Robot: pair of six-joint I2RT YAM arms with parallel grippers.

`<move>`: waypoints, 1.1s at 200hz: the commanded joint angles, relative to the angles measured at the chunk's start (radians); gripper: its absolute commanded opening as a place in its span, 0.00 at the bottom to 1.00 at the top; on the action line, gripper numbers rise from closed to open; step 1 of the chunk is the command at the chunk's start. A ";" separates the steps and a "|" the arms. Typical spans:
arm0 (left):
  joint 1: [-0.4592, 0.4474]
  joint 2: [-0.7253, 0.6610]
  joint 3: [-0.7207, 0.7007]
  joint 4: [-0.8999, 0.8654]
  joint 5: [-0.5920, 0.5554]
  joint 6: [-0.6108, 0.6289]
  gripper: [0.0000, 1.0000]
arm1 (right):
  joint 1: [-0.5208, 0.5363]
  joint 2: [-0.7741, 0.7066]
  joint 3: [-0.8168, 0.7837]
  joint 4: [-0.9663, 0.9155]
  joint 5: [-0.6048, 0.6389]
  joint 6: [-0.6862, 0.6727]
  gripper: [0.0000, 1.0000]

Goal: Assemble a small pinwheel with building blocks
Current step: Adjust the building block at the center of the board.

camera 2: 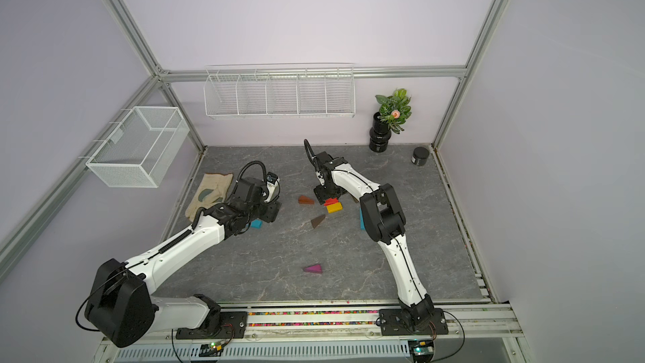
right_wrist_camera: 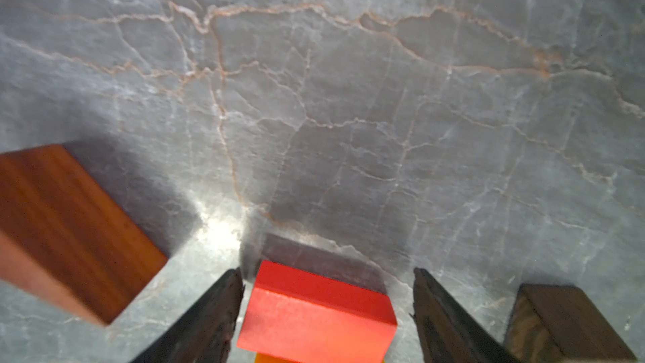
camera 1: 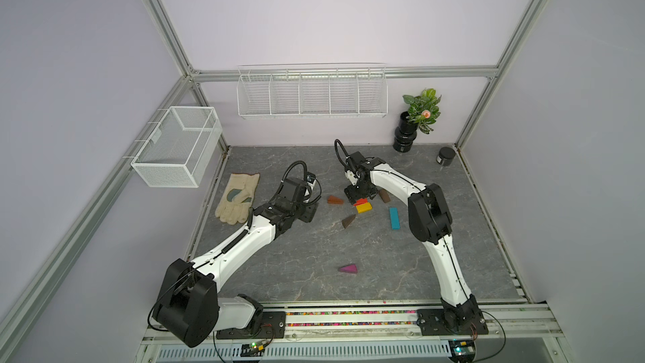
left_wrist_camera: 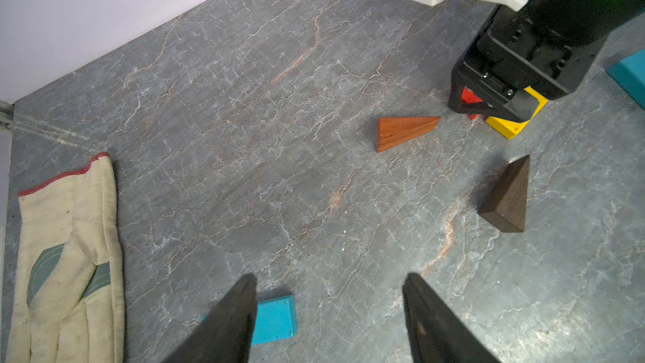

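Note:
The red brick (camera 1: 360, 200) lies against the far side of the yellow brick (camera 1: 363, 207) mid-table. My right gripper (right_wrist_camera: 328, 270) hangs over them, open, its fingers astride the red brick (right_wrist_camera: 317, 316) with a gap on each side. Around them lie an orange-brown wedge (camera 1: 334, 199), a dark brown wedge (camera 1: 348, 221) and another brown wedge (camera 1: 384, 196). A teal bar (camera 1: 394, 218) lies to the right and a purple wedge (camera 1: 348, 269) nearer the front. My left gripper (left_wrist_camera: 330, 277) is open and empty, with a second teal bar (left_wrist_camera: 274, 319) beside one finger.
A beige work glove (camera 1: 237, 197) lies at the table's left edge. A black round jar (camera 1: 446, 158) and a potted plant (camera 1: 415, 120) stand at the back right. Wire baskets (camera 1: 310, 94) hang on the back and left walls.

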 commanded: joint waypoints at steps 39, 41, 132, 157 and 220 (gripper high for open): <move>0.006 -0.038 -0.023 0.012 0.015 -0.025 0.69 | 0.003 -0.053 -0.079 -0.001 -0.008 -0.008 0.76; 0.006 -0.038 -0.023 0.012 0.015 -0.025 0.69 | 0.003 -0.053 -0.081 -0.001 -0.008 -0.010 0.76; 0.006 -0.044 -0.030 0.014 0.028 -0.045 0.69 | 0.004 -0.082 -0.121 0.012 -0.026 -0.021 0.68; 0.006 -0.047 -0.035 0.011 0.028 -0.047 0.69 | 0.005 -0.094 -0.142 0.022 -0.030 -0.013 0.67; 0.006 -0.053 -0.042 0.008 0.029 -0.056 0.70 | 0.005 -0.106 -0.158 0.030 -0.034 -0.008 0.67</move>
